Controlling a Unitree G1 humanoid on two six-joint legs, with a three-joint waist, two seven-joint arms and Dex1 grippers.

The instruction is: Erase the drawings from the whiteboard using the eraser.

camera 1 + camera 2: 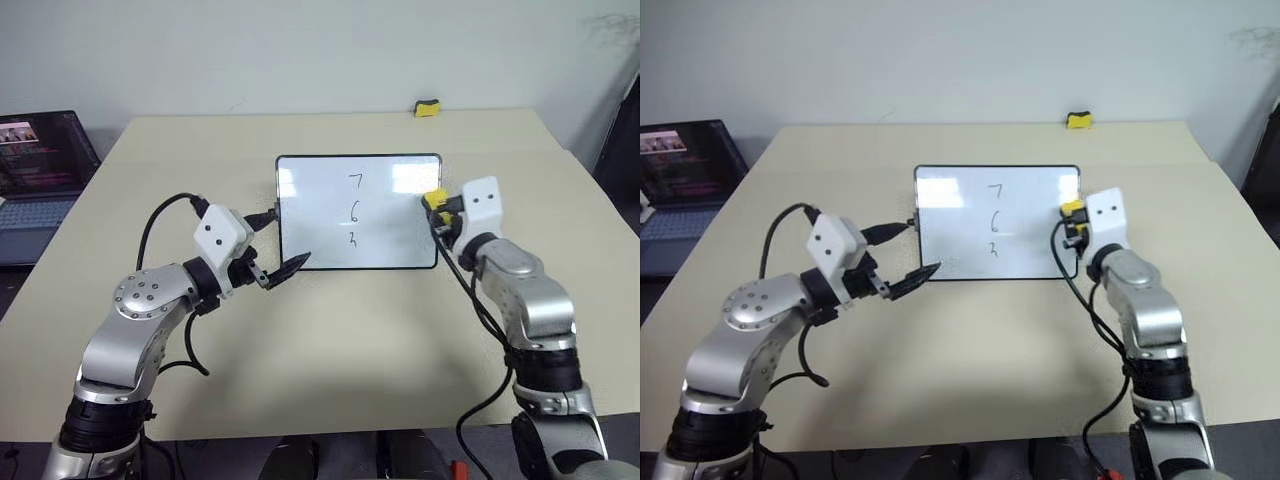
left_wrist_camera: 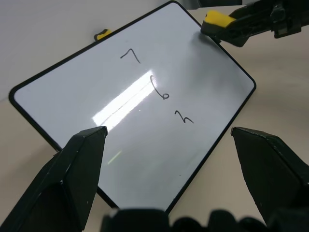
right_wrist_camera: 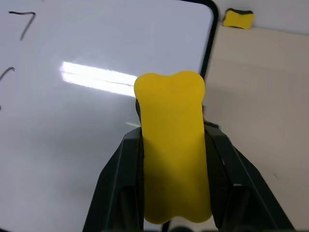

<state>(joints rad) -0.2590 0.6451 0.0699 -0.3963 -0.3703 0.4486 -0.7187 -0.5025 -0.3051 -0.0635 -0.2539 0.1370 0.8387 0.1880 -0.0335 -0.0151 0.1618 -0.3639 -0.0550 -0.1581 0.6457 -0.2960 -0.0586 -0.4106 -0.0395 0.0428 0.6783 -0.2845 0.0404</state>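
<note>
Table point(image 1: 330, 350) is beige, with a laptop point(image 1: 40, 185) off its left edge. The whiteboard point(image 1: 320, 215) stands upright mid-table, long side across, glossy with a thin black frame. The left gripper point(image 1: 283, 270) hangs just off the board's lower-left corner, fingers spread wide with nothing between them; in the left wrist view the board sits framed between the two tips. The right gripper point(image 3: 171, 159) is at the board's right edge, fingers clamped on the long sides of the eraser point(image 1: 436, 198), with the yellow block poking forward past the tips in front of the white surface near the middle of that edge. I can't tell whether it's touching the board yet. A spare yellow-and-black block point(image 1: 427, 108) sits at the far table edge, well apart. The drawings point(image 1: 354, 210), "7", "6" and a squiggle, run in a column down the board's middle, all intact, between the two grippers. My read on handling: the eraser looks light and spongy, so it'll squash under the clamp; the side grip low on the body looks right and leaves the wiping face free. The board looks light and slick on the table, likely to skate under a wipe, so the left gripper should pin the lower-left frame edge, not the glossy face.
</note>
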